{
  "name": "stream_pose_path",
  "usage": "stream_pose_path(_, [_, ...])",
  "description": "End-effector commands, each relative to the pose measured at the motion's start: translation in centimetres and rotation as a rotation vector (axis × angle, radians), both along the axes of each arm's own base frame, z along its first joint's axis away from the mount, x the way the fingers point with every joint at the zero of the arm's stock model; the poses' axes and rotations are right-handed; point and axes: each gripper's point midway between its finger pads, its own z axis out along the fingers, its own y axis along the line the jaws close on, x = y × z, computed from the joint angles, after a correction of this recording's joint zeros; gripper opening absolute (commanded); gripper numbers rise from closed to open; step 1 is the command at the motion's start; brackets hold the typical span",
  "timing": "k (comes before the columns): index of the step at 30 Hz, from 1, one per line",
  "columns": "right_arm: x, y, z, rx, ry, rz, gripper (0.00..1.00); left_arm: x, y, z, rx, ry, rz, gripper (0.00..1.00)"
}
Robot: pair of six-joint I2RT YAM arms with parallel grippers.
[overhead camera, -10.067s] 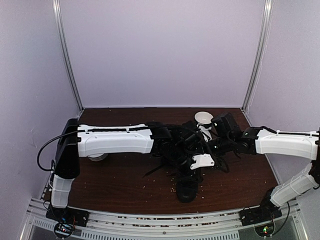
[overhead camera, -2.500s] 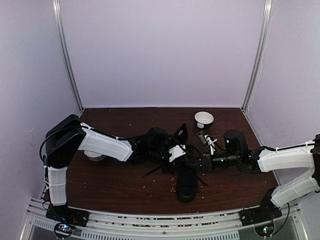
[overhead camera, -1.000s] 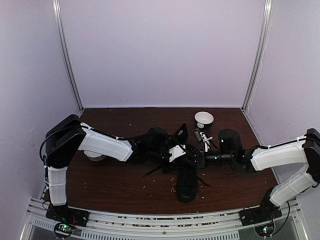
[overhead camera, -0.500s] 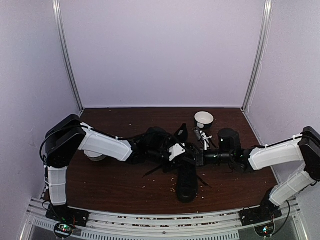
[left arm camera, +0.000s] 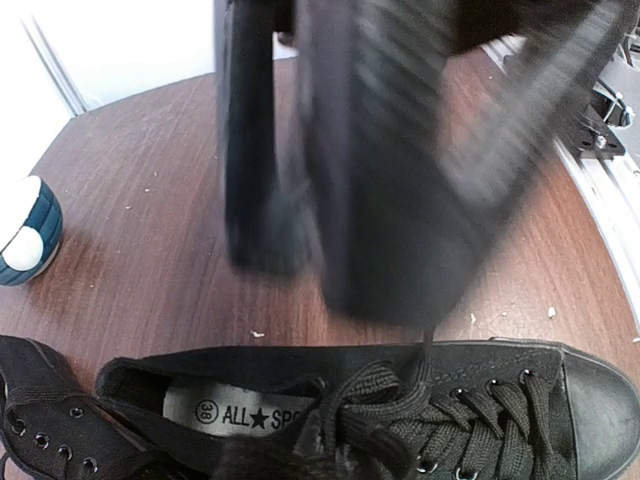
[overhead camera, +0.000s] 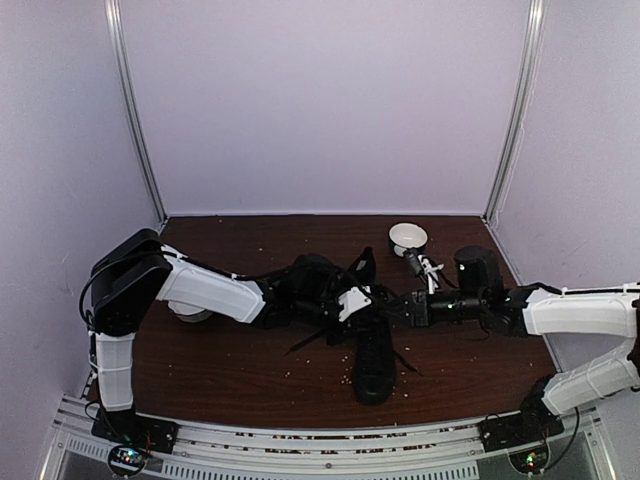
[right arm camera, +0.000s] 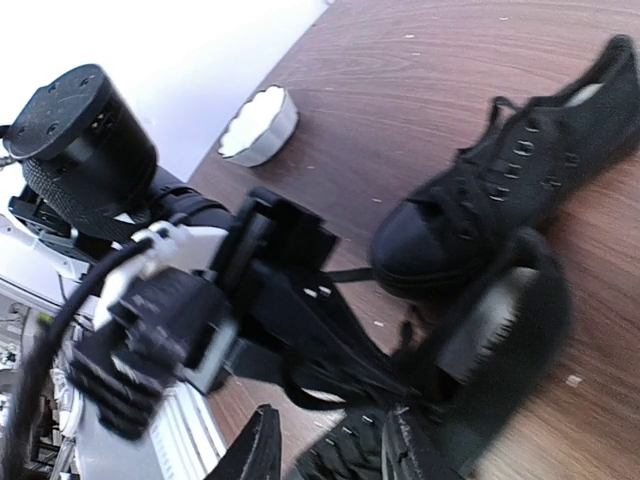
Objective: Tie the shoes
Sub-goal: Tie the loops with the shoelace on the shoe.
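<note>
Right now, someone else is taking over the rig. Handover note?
Left hand: shut, apparently pinching a lace that rises from the near shoe.
Right hand: open, tips just over that shoe's lacing, holding nothing that I can see.
Shoes: near shoe mid-table, toe toward the arm bases; far shoe just behind it.
Done: no finished bow visible on either shoe; loose strands trail on the table.
Left to do: tie both.
</note>
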Motion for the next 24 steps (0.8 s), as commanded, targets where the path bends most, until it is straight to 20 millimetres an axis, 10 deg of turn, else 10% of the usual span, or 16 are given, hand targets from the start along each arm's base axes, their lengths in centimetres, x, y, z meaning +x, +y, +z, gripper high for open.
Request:
stream_pose_path(1, [-0.2, -2.4, -1.3, -0.090, 0.020, -0.003, 0.33, 0.5, -0.7, 1.5, -0.054, -0.027, 0.008, 0.00])
stream_pose_path(10, [1.4, -1.4, -5.1, -0.170, 0.097, 0.092, 0.11, 0.7, -0.6, 1.6, -0.052, -0.029, 0.017, 0.00])
stream_pose_path(24, [0.8, 0.3, -5.1, -0.070, 0.100, 0.180, 0.05, 0.6, -0.7, 1.5, -0.051, -0.033, 0.010, 0.00])
